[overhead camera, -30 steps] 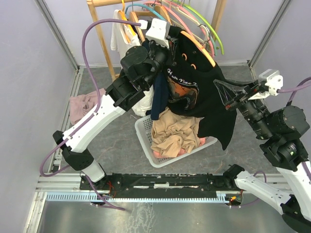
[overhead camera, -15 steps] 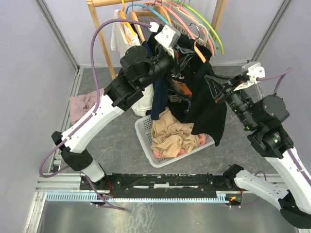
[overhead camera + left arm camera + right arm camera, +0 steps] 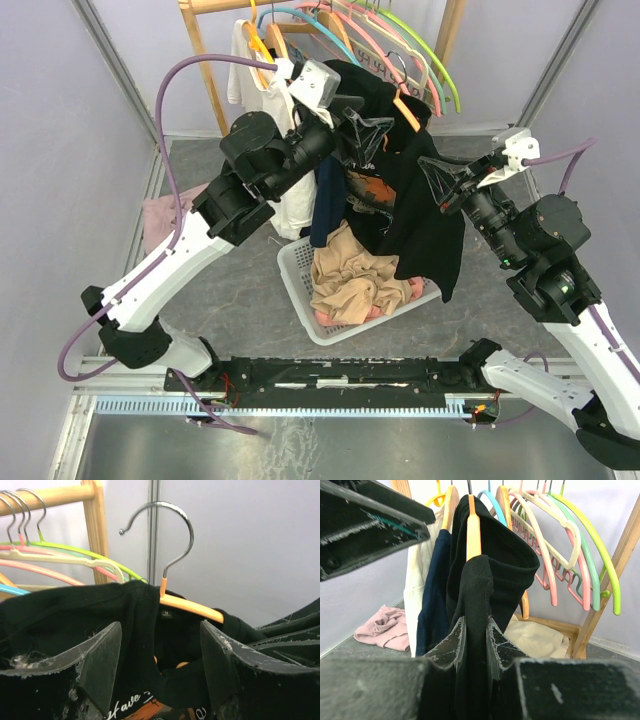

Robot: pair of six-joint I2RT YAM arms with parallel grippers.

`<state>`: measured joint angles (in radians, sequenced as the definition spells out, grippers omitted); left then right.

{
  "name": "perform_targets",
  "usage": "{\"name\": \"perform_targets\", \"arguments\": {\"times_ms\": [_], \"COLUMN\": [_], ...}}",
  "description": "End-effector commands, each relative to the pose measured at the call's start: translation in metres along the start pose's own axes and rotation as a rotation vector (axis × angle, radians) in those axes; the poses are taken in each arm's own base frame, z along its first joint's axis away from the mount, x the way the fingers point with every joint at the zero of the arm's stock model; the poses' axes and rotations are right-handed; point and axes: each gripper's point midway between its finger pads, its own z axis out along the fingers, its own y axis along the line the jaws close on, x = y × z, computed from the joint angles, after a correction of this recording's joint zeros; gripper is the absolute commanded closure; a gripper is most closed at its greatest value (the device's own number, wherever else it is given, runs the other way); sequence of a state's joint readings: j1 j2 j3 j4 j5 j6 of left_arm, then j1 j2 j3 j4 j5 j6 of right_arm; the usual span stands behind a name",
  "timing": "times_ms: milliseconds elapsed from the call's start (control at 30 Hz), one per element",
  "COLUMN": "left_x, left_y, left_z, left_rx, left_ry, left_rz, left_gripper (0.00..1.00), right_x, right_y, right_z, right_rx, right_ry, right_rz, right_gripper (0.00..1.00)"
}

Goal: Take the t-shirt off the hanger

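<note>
Pale lilac walls (image 3: 50,160) on three sides, aluminium posts (image 3: 117,68) in corners. Grey mottled floor (image 3: 245,285). Wooden garment rack (image 3: 208,75) against back wall. Slotted metal rail (image 3: 130,405) along near edge. Even, soft light.

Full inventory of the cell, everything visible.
t-shirt: 1, black, on hanger
hanger: 1, orange, inside t-shirt
rack: 1, wood, rear
empty hangers: several, pink, green, cream, on rack
shirt: 1, white, hung on rack
garment: 1, navy, beside shirt
basket: 1, white, floor centre
clothes: pile, tan and pink, in basket
cloth: 1, pink, floor left
left gripper: 1, black, open by t-shirt collar
right gripper: 1, black, shut on t-shirt
</note>
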<state>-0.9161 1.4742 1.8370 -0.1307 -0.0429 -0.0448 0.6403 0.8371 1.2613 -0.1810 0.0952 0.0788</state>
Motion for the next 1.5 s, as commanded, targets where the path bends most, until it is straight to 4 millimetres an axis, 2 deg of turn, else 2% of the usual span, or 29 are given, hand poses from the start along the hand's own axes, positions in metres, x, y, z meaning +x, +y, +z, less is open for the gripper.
{"name": "perform_targets", "arguments": {"times_ms": [0,467,633,833,1200,1333,1367,1433,1467], "left_x": [-0.046,-0.039,-0.036,-0.036,-0.036,-0.039,-0.04,-0.043,-0.044], "left_y": [-0.002,-0.007,-0.006,-0.006,-0.011,-0.007,-0.002,0.005,0.009], "left_z": [-0.006,0.03,0.039,0.042,0.044,0.041,0.04,0.038,0.037], "left_rx": [0.011,0.042,0.034,0.032,0.055,0.025,-0.002,-0.047,-0.072], "left_ry": [-0.16,-0.198,-0.199,-0.206,-0.213,-0.213,-0.211,-0.204,-0.2], "left_rz": [0.043,0.094,0.095,0.091,0.081,0.065,0.061,0.065,0.07], "left_gripper": [0.29,0.32,0.36,0.49,0.97,0.97,0.97,0.97,0.97], "right_x": [-0.04,-0.041,-0.041,-0.04,-0.037,-0.035,-0.035,-0.033,-0.033], "right_y": [0.003,0.007,0.011,0.014,0.016,0.013,0.012,0.011,0.01], "right_z": [-0.005,-0.007,-0.007,-0.007,-0.007,-0.007,-0.008,-0.009,-0.01], "right_rx": [-0.016,-0.042,-0.062,-0.076,-0.084,-0.069,-0.062,-0.055,-0.052], "right_ry": [-0.135,-0.134,-0.132,-0.131,-0.126,-0.114,-0.107,-0.083,-0.075], "right_rz": [0.017,0.022,0.029,0.032,0.046,0.052,0.054,0.047,0.045], "right_gripper": [0.98,0.98,0.98,0.98,0.98,0.98,0.91,0.65,0.55]}}
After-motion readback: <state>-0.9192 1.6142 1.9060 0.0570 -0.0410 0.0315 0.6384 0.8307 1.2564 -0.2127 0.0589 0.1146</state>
